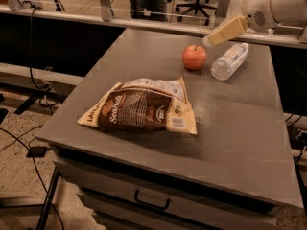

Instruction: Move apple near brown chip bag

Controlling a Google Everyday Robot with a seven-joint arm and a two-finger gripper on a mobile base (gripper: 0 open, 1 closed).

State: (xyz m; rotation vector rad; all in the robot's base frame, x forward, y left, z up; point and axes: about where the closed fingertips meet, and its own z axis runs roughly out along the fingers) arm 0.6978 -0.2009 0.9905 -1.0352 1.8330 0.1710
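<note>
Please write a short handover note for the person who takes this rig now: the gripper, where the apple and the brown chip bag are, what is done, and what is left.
Gripper: in the air over the far right of the table, just above and right of the apple, not touching it.
Apple: on the far part of the table, with a lying water bottle close on its right.
Brown chip bag: flat, nearer the front, clearly apart from the apple.
Done: nothing yet; the apple is not grasped.
Left: grasp the apple, bring it forward and set it beside the bag.
</note>
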